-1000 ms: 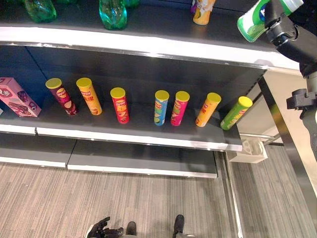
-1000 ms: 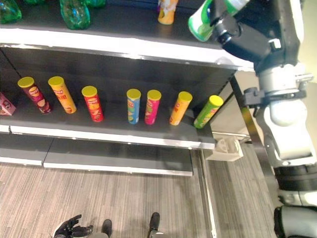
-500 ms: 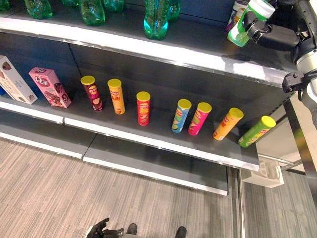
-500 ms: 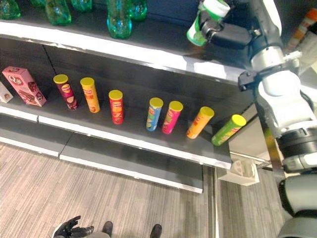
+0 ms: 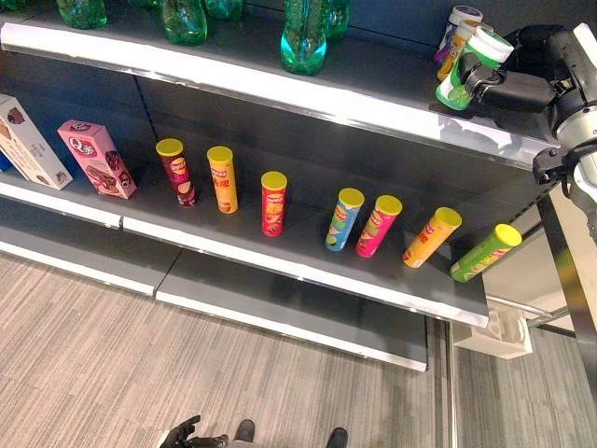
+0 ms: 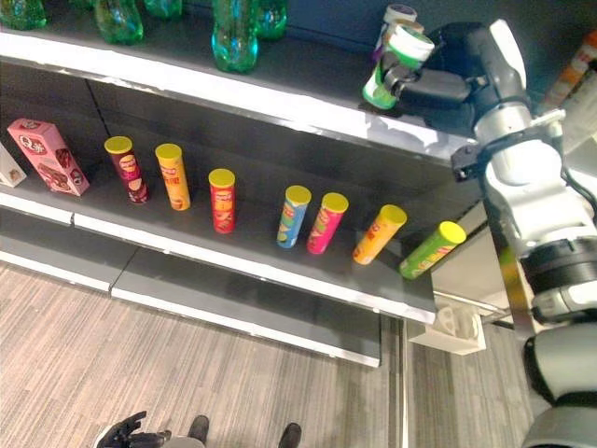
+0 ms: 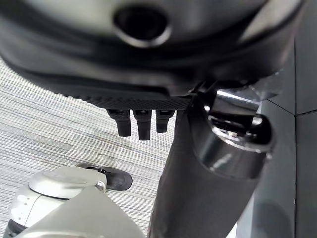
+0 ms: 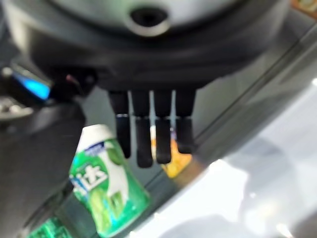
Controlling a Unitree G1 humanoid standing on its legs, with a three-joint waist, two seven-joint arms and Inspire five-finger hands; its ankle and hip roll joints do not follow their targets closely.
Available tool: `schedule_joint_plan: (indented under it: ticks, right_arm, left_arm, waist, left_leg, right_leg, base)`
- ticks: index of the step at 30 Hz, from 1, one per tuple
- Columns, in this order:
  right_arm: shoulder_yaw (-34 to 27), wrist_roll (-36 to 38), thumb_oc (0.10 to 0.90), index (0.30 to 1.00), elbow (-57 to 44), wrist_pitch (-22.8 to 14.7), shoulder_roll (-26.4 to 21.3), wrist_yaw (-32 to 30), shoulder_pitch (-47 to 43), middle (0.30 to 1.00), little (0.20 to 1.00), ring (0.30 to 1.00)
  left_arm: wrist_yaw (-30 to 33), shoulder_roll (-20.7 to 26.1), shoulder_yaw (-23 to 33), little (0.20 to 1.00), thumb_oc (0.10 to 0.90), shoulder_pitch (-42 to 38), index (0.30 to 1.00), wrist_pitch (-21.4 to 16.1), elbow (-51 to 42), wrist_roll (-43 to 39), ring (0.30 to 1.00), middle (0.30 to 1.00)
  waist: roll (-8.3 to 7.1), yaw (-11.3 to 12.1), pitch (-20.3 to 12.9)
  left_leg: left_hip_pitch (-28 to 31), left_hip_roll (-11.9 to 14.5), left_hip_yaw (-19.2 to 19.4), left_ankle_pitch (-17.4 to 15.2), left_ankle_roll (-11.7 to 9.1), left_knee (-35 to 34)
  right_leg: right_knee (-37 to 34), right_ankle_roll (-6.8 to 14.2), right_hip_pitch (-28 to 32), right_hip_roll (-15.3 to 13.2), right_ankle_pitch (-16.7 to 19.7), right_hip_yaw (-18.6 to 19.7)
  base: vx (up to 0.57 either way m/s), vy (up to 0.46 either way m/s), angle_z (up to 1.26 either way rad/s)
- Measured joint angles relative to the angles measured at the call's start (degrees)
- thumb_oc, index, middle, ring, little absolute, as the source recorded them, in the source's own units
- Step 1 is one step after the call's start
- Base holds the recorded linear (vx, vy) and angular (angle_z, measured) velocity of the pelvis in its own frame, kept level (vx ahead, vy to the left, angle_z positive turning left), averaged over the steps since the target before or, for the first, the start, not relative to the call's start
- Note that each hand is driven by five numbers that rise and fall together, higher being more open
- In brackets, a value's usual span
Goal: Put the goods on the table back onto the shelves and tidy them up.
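Bright even light, glare along the shelf edge (image 5: 280,89), blurred wrist views.

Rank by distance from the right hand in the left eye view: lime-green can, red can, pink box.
From the right hand:
1. Lime-green can, right end of the middle shelf, below the hand.
2. Red can, mid-row.
3. Pink box, far left.

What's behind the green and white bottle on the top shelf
Behind the green and white bottle, held by the right hand, stand two more containers: one purple and white, one orange. The bottle covers part of the orange one.
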Motion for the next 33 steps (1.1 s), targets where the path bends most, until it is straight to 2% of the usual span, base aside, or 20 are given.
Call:
schedule_joint_plan:
  ticks: [7, 14, 32, 33]
  right_arm:
    - [0.00, -0.12, 0.400, 0.300, 1.33, 0.03, 0.00, -0.01, 0.00, 0.300, 0.300, 0.300]
    - [0.00, -1.94, 0.400, 0.300, 5.30, 0.27, 0.01, -0.34, 0.00, 0.300, 0.300, 0.300]
    - [0.31, -2.35, 0.400, 0.300, 5.17, 0.30, 0.55, -0.22, -0.09, 0.300, 0.300, 0.300]
    - [1.43, -2.34, 0.507, 0.460, 5.84, 0.29, 0.60, -0.18, -1.10, 0.460, 0.460, 0.460]
  left_arm:
    - [0.79, 0.21, 0.03, 0.900, 0.800, 0.01, 0.900, -0.01, 0.04, -0.39, 0.900, 0.900]
    - [1.16, 0.73, 0.03, 0.900, 0.800, 0.07, 0.900, -0.03, 0.36, -1.11, 0.900, 0.900]
    - [1.20, 0.96, 0.02, 0.900, 0.800, -0.01, 0.900, -0.05, 0.61, -1.12, 0.900, 0.900]
    - [1.20, 0.95, 0.01, 0.900, 0.800, -0.20, 0.900, -0.04, 1.12, -1.13, 0.900, 0.900]
  waist:
    - [-0.54, 0.16, 0.13]
    - [-1.88, 0.20, 0.09]
    - [-2.37, 0.21, 0.12]
    - [-2.37, 0.14, 0.12]
  left_leg:
    - [-0.19, 0.04, 0.00, 0.00, 0.00, 0.00]
    - [-0.48, 0.11, 0.03, 0.00, 0.00, 0.00]
    - [-0.26, 0.13, 0.18, 0.00, 0.00, 0.00]
    - [-0.21, 0.13, 0.24, 0.00, 0.00, 0.00]
  right_leg:
    - [0.00, 0.00, -0.17, 0.04, 0.00, 0.01]
    - [0.00, 0.00, -0.42, 0.01, 0.00, 0.03]
    - [0.00, -0.01, -0.35, 0.03, 0.01, 0.15]
    - [0.00, -0.01, -0.35, 0.05, 0.02, 0.15]
  base:
    - [0.00, 0.000, 0.00]
    - [0.00, 0.000, 0.00]
    - [0.00, 0.000, 0.00]
    - [0.00, 0.000, 0.00]
